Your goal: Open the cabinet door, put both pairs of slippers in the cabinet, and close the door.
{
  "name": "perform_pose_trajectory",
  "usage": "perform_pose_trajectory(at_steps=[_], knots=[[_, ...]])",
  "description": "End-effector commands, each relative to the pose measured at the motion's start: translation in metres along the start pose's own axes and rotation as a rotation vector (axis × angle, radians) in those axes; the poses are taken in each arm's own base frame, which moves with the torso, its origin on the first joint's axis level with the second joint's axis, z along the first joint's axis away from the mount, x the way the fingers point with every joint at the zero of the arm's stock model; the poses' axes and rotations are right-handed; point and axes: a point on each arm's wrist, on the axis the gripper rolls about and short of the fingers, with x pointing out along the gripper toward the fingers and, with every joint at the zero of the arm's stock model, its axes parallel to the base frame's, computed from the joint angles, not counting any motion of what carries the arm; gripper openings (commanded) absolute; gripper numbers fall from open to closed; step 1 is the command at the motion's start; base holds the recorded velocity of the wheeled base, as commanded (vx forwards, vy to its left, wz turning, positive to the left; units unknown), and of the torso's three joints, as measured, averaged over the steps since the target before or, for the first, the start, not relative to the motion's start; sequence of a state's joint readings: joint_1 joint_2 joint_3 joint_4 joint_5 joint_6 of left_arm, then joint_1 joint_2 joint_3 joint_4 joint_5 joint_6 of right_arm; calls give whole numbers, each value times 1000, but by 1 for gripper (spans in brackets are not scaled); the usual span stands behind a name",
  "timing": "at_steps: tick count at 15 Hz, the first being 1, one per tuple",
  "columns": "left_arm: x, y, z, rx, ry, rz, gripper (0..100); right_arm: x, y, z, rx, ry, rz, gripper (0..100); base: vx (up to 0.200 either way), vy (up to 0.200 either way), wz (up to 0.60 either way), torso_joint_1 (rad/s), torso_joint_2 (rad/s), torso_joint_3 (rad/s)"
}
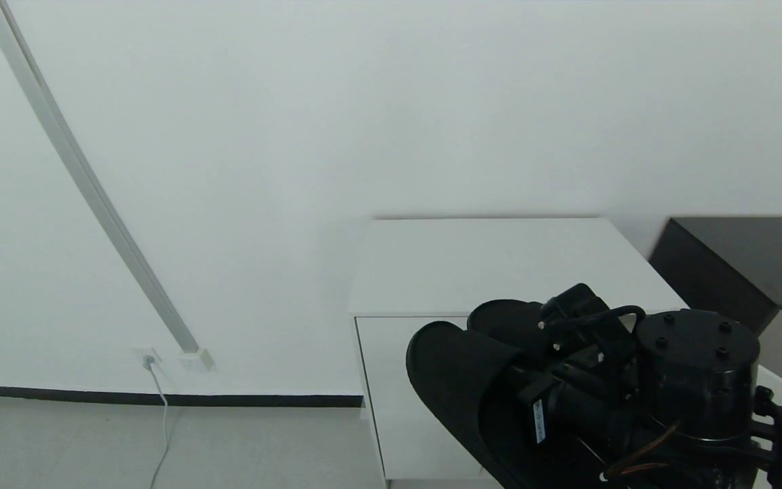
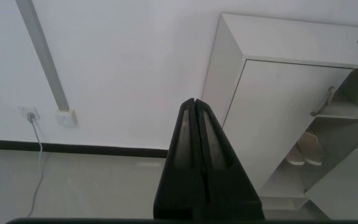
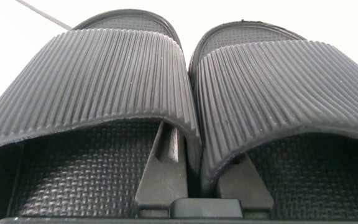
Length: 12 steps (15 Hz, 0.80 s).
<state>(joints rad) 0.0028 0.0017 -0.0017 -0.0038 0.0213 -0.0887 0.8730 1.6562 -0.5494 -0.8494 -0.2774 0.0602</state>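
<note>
1. Gripping the black slippers (image 1: 455, 377), the right hand (image 3: 197, 155) is closed on the pair. One finger sits inside each slipper under the ribbed strap, and the two inner side walls are pinched together between them.
2. The held pair is up off the floor at near right, toes pointing left away from the hand, in front of the white cabinet (image 1: 493, 265).
3. The left hand (image 2: 194, 104) has its fingers pressed flat together with nothing between them. It points toward the wall just left of the cabinet.
4. The cabinet stands against the far wall. Its left door panel (image 2: 278, 118) is shut, and its right side is open with shelves showing.
5. The pale slippers (image 2: 306, 149) sit as a pair on a lower shelf inside the open side.
6. Left of the cabinet there is a wall socket (image 1: 149, 358) with a white cable (image 1: 162, 421) hanging to the floor, and a slanting white strip (image 1: 79, 170) runs up the wall from beside it.
7. A dark box (image 1: 737, 265) sits right of the cabinet.
</note>
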Motion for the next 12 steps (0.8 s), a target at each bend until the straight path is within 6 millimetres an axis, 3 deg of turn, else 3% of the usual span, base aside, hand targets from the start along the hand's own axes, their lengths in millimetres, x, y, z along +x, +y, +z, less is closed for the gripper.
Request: perform_pose_trajectory(at_steps=[1,7,12], knots=[[0,0,0,0,1,1,0,1,0,-1,-1,3,1,0,0,0,0,0,0,0],[0,0,0,1,1,1,0,1,0,-1,-1,3,1,0,0,0,0,0,0,0],[0,0,0,1,1,1,0,1,0,0,-1,2,1,0,0,-200,0,2,3,3]])
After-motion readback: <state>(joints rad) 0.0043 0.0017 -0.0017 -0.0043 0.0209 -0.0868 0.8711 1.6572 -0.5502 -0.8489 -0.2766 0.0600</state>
